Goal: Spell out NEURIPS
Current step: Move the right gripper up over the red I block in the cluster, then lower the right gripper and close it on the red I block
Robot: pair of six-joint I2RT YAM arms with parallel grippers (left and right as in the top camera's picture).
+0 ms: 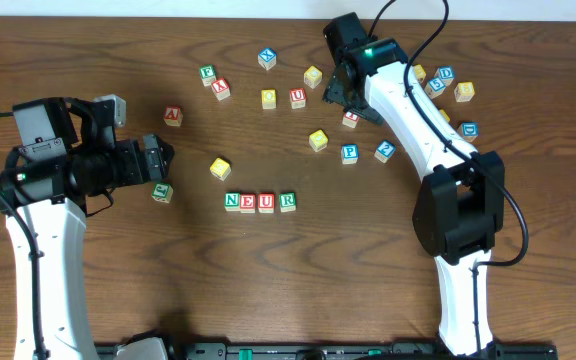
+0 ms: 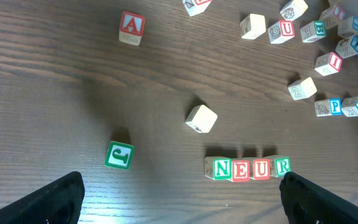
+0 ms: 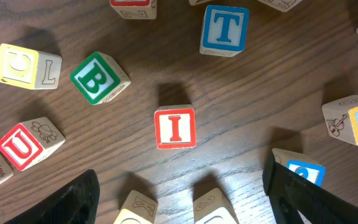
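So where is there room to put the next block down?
Right of the R block, the table is bare up to the right arm. It's bare below the NEUR row too. Up top it's crowded all around the I block by the right claw.

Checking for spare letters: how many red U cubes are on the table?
2. The row U sits between E and R; the loose U lies farther back, beside a yellow cube. Others may hide under the right arm.

Bright even light; soft short shadows; faint sheen on table; all views sharp.
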